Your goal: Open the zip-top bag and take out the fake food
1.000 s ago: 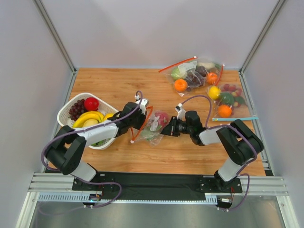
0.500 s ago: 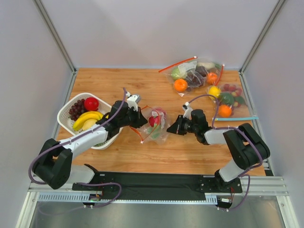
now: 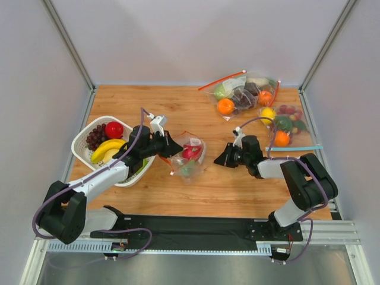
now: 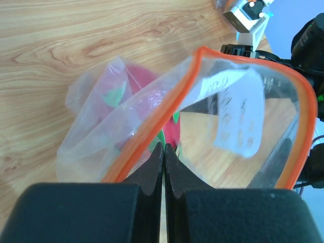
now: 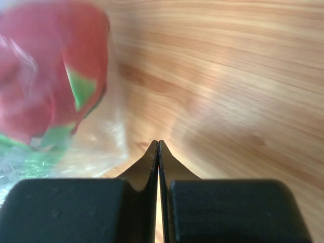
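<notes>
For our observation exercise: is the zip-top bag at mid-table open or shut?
Open. The zip-top bag shows its orange strip gaping in a loop; pink fruit inside.

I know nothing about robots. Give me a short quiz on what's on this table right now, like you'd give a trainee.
1. True or false: the right gripper holds the bag.
2. What lies in the bag? A bananas; B a pink fruit; C an orange.
3. Fill in: in the top view, the basket stands to the bag's ___.
Key: 1 false: it is shut and apart from the bag; the left gripper reaches into the bag's mouth. 2 B. 3 left.
</notes>
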Robot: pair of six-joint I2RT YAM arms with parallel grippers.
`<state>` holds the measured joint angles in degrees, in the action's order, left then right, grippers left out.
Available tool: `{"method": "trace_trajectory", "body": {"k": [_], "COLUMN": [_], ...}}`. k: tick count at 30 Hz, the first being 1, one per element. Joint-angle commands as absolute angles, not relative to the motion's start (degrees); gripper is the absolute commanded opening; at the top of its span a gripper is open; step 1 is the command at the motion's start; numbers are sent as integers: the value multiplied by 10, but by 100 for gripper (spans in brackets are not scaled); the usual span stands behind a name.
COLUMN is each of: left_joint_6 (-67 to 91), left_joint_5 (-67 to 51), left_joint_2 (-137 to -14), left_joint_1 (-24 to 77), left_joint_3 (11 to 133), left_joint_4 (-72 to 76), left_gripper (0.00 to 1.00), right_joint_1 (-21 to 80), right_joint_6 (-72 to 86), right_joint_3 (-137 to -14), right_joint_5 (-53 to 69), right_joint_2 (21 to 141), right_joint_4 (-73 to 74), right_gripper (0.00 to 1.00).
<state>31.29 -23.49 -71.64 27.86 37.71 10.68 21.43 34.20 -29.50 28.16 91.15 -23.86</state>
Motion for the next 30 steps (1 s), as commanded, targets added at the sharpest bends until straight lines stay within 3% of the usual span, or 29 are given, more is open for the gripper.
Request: {"method": "trace_trajectory", "body": {"k": [1, 12, 19, 22, 23, 30], "left_joint_6": [326, 330, 303, 273, 266, 202], "left_joint_5": [-257, -204, -181, -154, -147, -72], "left_joint_2": [-692, -732, -748, -741, -738, -705], "left_joint_1": [273, 279, 304, 326, 330, 348], "left_joint_3": [367, 311, 324, 344, 350, 372], "left_joint_4": [172, 198, 185, 141, 122, 31], "left_gripper": [0, 0, 0, 21, 33, 47], "right_joint_1": [205, 206, 260, 260, 260, 267], "right_joint_6": [309, 281, 261, 272, 272, 272], "right_joint_3": [-318, -329, -300, -283, -282, -287], "right_joint_5": [251, 294, 249, 249, 250, 261], "right_joint_2": [920, 870, 782, 779, 780, 791], "right_joint_4": [-220, -183, -118, -131, -133, -130], "right_gripper": [0, 0, 10, 13, 14, 19]}}
